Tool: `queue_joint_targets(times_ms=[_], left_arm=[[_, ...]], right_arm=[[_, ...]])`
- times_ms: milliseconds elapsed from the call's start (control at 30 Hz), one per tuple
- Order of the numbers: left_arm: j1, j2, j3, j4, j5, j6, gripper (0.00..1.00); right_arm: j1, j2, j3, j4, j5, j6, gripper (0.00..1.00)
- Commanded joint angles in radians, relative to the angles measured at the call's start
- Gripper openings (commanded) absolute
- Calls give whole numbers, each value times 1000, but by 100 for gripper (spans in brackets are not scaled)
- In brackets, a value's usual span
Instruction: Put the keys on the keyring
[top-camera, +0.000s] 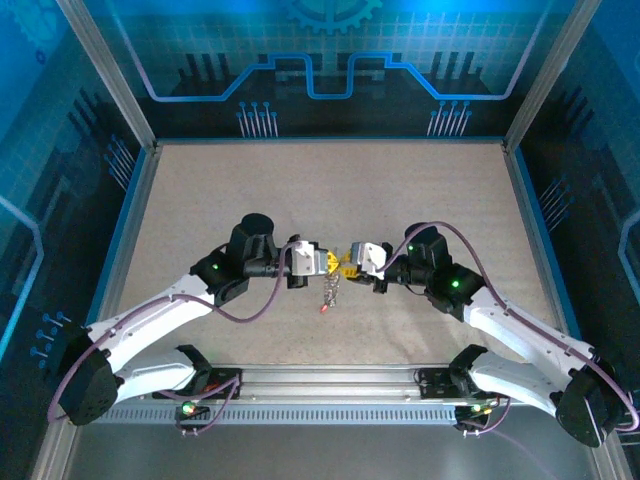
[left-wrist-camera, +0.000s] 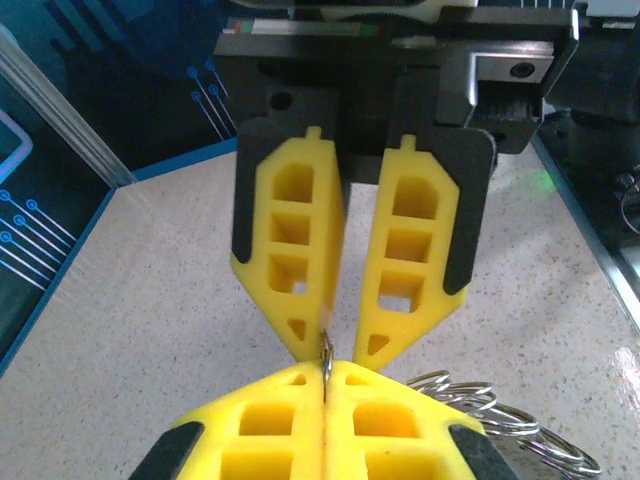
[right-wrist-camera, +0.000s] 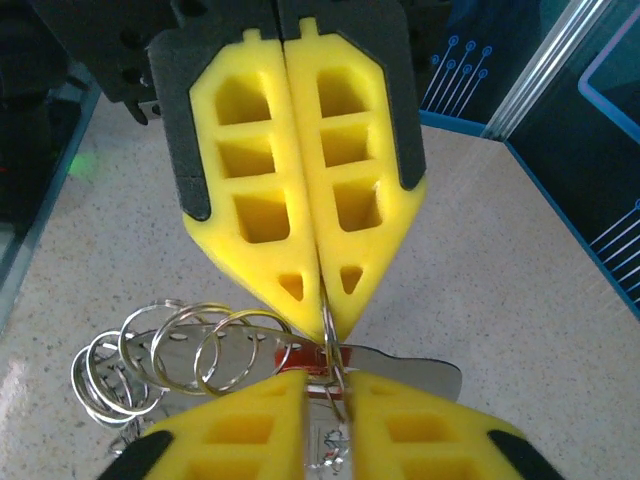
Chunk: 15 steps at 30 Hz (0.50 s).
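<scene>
Centrally, one thin ring of the keyring (right-wrist-camera: 330, 345) is pinched by the closed left gripper (top-camera: 325, 262) alone, above the table (top-camera: 200, 200); the keys (top-camera: 324, 308) dangle beneath. Tension should be kept gentle.

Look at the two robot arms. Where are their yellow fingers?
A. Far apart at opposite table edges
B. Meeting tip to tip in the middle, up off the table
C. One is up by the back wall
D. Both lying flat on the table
B: the left gripper and right gripper meet tip to tip mid-table, the left one alone pinching a thin metal ring, with the keyring dangling below.
</scene>
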Motion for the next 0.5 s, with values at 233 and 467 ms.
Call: queue_joint_targets(times_ms=[233, 467], left_arm=[[2, 6, -29, 223, 129, -100, 0], [1, 10, -73, 316, 130, -138, 0]], right_arm=[[-10, -40, -28, 35, -38, 32, 18], [-16, -40, -16, 41, -66, 46, 16]])
